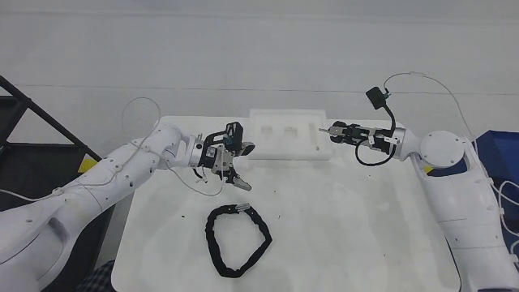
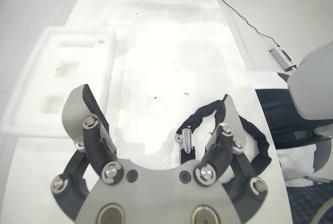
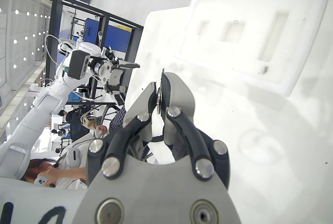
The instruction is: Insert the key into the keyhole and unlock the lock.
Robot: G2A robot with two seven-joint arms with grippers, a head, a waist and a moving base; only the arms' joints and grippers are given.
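left gripper [image 2: 156, 92] spread wide near chain lock [image 2: 186, 138] — right gripper [image 3: 159, 86] pinching key [image 3: 158, 99]

- The table [image 1: 340, 227] takes up the lower middle of the top view.
- The foam tray [image 1: 288, 138] lies on the table's far edge, at frame centre.
- The lock [image 1: 237, 239] lies on the table, lower left of centre.
- The left gripper [image 1: 246, 166] is between tray and lock, just left of the tray.
- The right gripper [image 1: 331, 130] is at the tray's right end, with the key [image 3: 158, 99] between its fingers.
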